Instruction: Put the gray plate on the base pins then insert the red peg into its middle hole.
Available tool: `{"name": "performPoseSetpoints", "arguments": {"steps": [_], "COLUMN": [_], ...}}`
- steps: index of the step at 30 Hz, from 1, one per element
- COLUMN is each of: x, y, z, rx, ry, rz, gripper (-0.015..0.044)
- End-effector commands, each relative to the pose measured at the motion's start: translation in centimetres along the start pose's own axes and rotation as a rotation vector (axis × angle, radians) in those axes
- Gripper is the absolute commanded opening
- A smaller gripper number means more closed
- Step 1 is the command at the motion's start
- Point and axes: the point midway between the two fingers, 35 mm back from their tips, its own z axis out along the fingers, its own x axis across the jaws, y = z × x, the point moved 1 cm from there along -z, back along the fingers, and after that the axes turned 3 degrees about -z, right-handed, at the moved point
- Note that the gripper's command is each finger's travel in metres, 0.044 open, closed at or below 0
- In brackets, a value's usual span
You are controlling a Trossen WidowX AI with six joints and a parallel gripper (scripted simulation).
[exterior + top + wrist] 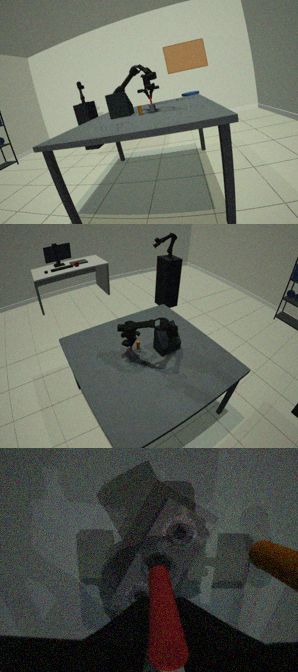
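My gripper (131,345) (150,96) (161,604) is shut on the red peg (131,348) (150,99) (167,635), which points down from the fingertips. The gray plate (162,527) lies on the base, with what look like the pins showing in its two outer holes. In the exterior view plate and base show as one small gray block (152,108) under the peg. In the wrist view the peg's far end overlaps the near edge of the plate's middle hole. Whether the tip is above the hole or just inside it I cannot tell. The base is mostly hidden under the plate.
An orange cylinder (138,345) (140,110) (275,562) stands upright close beside the block, on the side toward the arm's dark pedestal (166,343) (119,105). The arm's shadows fall across the block and the gray table (157,398) (168,121).
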Motion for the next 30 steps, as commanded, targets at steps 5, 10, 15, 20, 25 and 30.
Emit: {"name": "performPoseSetpoints", "arguments": {"steps": [5,10,15,20,25,30], "x": [-0.13,-0.15,-0.15,-0.14,-0.08,-0.10], "y": [0.01,0.00,0.00,-0.01,-0.04,-0.02], "z": [-0.04,-0.04,-0.04,-0.03,0.00,0.25], "rx": [-0.002,-0.002,-0.002,-0.001,0.001,0.001], "ry": [-0.004,-0.004,-0.004,-0.003,0.000,-0.001], "rz": [-0.001,-0.001,-0.001,0.000,0.002,0.002], "gripper": [0.0000,0.0000,0.0000,0.0000,0.0000,0.0000]}}
